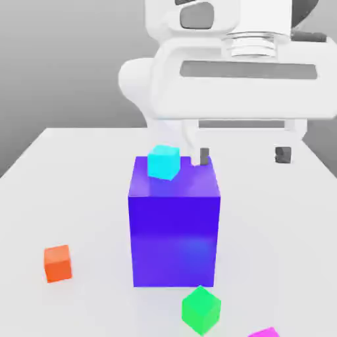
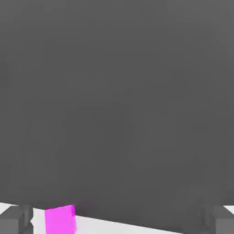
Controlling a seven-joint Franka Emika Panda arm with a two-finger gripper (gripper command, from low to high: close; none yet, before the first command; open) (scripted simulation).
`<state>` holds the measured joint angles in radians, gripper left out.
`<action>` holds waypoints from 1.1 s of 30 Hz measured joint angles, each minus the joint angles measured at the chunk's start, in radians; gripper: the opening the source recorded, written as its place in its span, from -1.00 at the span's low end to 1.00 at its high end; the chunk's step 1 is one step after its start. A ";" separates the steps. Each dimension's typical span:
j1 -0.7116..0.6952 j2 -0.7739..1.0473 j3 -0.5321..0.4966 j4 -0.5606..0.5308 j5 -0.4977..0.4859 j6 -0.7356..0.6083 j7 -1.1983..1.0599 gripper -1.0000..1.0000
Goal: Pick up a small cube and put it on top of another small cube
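1. The small magenta-pink cube [image 1: 264, 333] is seen at the near table [image 1: 79, 164] edge, beside the green cube [image 1: 201, 309].
2. An orange cube [image 1: 58, 263] lies toward the exterior view's left.
3. A cyan cube [image 1: 163, 162] is seen atop the big blue-purple block [image 1: 174, 227].
4. Above the table's near part, the gripper [image 1: 242, 156] is held with fingers wide apart, nothing clasped.
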<state>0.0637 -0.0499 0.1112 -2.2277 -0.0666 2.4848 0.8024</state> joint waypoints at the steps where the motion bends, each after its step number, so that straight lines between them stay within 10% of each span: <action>1: 0.007 0.036 0.003 0.003 -0.005 0.009 0.001 0.00; 16: 0.092 0.580 0.007 0.070 -0.069 0.198 0.021 0.00; 17: 0.098 0.612 0.001 0.077 -0.075 0.222 0.025 -1.00; 33: 0.031 0.320 0.005 -0.114 0.004 0.123 0.008 -1.00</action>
<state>0.0950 0.2701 0.1161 -2.3412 -0.0625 2.6080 0.8106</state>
